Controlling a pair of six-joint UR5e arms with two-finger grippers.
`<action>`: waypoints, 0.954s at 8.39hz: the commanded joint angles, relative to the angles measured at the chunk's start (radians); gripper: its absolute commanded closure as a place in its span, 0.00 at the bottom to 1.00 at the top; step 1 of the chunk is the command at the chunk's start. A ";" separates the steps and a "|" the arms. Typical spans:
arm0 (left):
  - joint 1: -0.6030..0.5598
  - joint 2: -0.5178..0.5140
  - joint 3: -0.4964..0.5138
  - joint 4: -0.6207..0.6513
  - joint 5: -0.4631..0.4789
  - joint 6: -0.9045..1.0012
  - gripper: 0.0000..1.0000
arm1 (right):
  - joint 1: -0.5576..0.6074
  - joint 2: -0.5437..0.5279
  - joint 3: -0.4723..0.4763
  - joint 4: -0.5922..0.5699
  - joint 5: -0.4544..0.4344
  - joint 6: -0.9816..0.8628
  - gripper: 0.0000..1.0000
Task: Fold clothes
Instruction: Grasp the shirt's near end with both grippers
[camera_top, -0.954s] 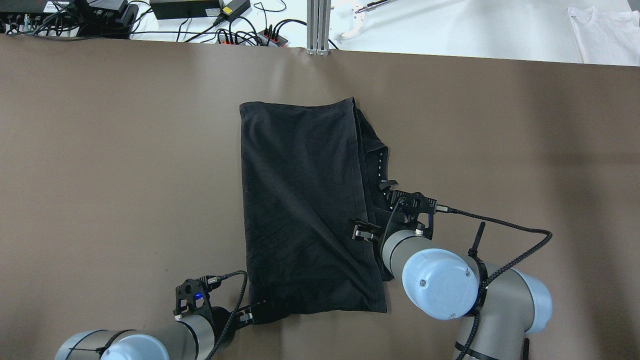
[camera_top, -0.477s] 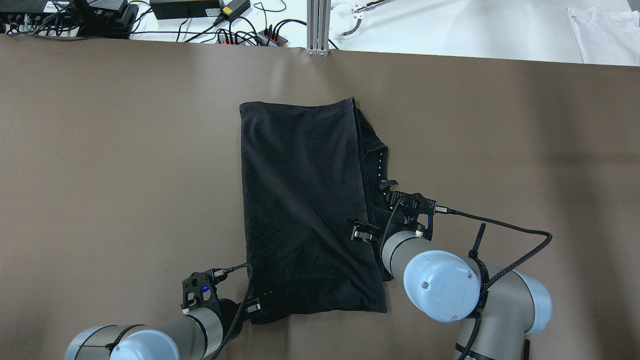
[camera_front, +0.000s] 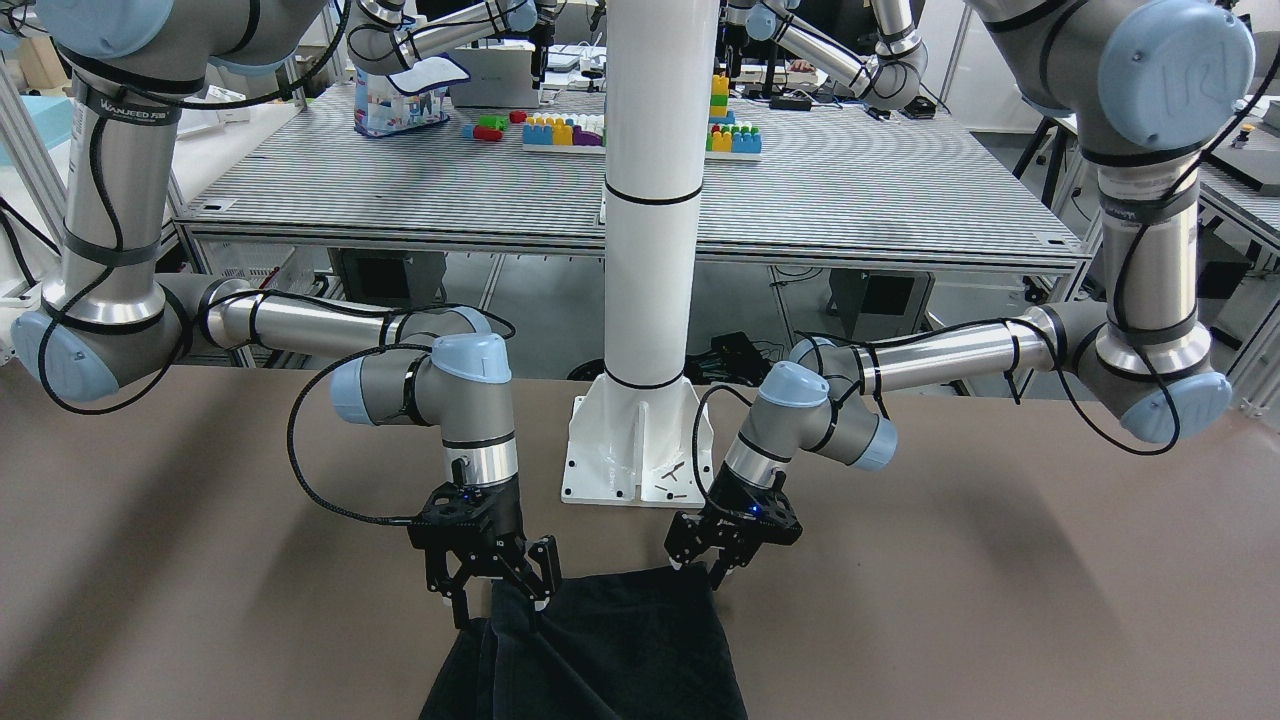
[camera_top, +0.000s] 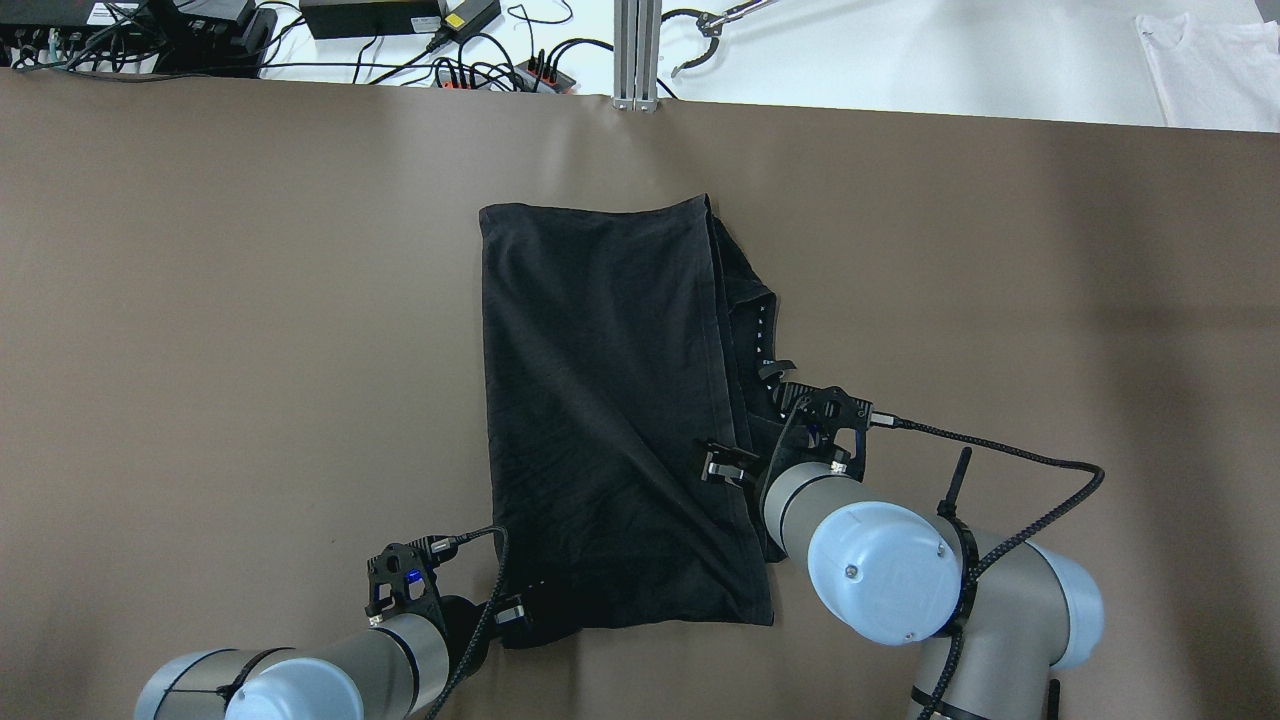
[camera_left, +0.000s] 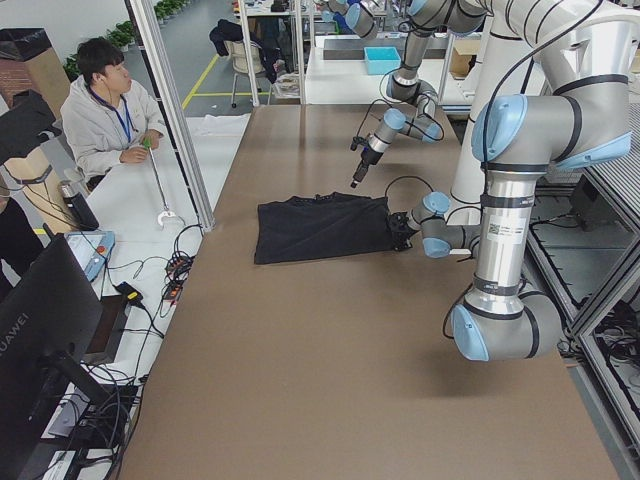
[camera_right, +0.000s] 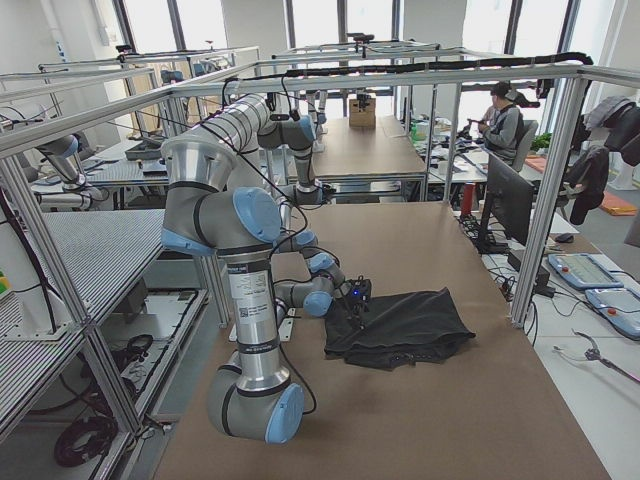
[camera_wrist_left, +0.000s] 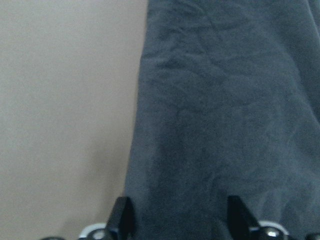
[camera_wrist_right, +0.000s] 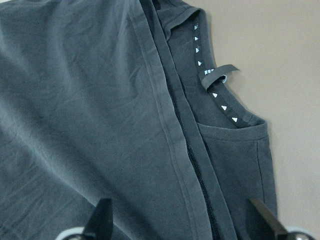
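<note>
The clothes, one black garment (camera_top: 600, 420), lie folded in a long rectangle mid-table on the brown table (camera_top: 250, 300). Its collar with white triangle marks (camera_wrist_right: 210, 85) peeks out along the right edge. My left gripper (camera_top: 510, 612) is low at the near-left corner, open, with flat fabric (camera_wrist_left: 225, 100) between its fingertips (camera_wrist_left: 122, 217). My right gripper (camera_top: 748, 415) stands open above the right hemmed edge (camera_wrist_right: 165, 125), near the collar. In the front-facing view both grippers, left (camera_front: 705, 570) and right (camera_front: 495, 590), hang at the garment's robot-side edge (camera_front: 600, 640).
The white pole's base plate (camera_front: 635, 450) stands just behind the garment on the robot's side. An aluminium post (camera_top: 637, 55), cables (camera_top: 480, 60) and a white cloth (camera_top: 1210, 60) lie past the far edge. A person (camera_left: 105, 100) sits beyond the table's far side.
My left gripper has crept forward and to the right onto the garment's near-left corner. The right arm has barely moved. The garment lies the same.
</note>
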 joint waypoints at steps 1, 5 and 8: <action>-0.004 -0.008 -0.002 0.000 -0.001 0.000 1.00 | 0.000 0.000 0.000 0.001 0.000 0.000 0.06; -0.024 -0.008 -0.010 -0.002 -0.009 0.015 1.00 | -0.002 -0.006 0.000 0.000 0.002 0.002 0.06; -0.038 0.034 -0.030 -0.004 -0.013 0.025 1.00 | -0.022 -0.068 0.001 -0.016 0.000 0.085 0.07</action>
